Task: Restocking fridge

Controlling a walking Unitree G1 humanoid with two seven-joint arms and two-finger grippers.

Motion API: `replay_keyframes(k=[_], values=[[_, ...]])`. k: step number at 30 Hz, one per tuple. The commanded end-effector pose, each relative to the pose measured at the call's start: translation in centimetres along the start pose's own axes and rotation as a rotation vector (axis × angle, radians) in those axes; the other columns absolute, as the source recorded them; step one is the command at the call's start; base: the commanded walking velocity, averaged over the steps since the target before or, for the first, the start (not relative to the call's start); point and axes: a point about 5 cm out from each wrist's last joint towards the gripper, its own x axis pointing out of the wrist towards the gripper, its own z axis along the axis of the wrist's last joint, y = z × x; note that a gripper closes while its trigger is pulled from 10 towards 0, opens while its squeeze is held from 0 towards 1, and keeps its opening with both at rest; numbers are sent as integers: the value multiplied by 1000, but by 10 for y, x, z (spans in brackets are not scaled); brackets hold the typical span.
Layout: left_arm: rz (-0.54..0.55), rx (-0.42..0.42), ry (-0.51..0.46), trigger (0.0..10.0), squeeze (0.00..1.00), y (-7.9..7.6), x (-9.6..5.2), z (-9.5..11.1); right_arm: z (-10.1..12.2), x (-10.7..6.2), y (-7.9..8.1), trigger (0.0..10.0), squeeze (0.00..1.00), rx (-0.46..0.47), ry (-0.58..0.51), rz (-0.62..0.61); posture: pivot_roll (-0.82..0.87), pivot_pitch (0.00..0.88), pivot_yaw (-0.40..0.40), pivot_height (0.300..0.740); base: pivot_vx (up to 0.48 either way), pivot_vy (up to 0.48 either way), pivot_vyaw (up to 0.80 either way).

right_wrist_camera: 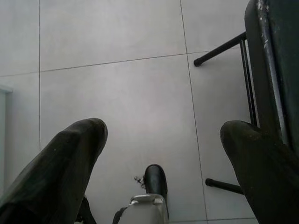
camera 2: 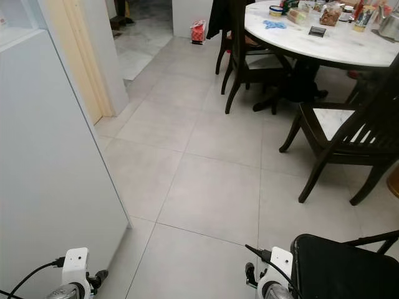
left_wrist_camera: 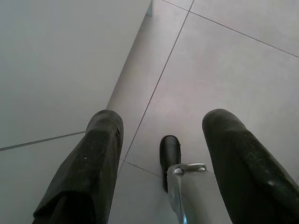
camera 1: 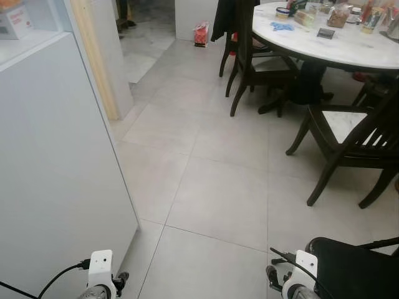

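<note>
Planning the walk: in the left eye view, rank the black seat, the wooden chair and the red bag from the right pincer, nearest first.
From the right pincer:
1. Black seat, right beside it.
2. Wooden chair, ahead on the right.
3. Red bag, far ahead on the floor by the white wall.

Soft, even indoor light; head views sharp, wrist views dimmer.
</note>
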Motion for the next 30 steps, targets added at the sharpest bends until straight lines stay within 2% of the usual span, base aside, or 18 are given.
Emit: replay_keyframes(k=[1,5,7,10,30], values=[[13,-17,13,10000,0,0,0,0,-1,0,-3,10000,0,-18,13,-1,64,0,-48,740,0,0,0],[8,-34,12,10000,0,-3,1,0,7,0,-2,10000,0,-17,-15,8,63,0,-56,740,0,0,0],[4,-26,20,10000,0,-4,1,-1,7,0,-4,10000,0,-43,-6,1,63,0,-58,740,0,0,800],[2,29,36,10000,0,-4,1,-2,7,0,-4,10000,0,-78,9,12,63,0,-64,740,0,0,800],[26,53,27,10000,0,-2,1,-1,2,0,-6,10000,0,-131,33,13,66,0,-62,740,0,0,800]])
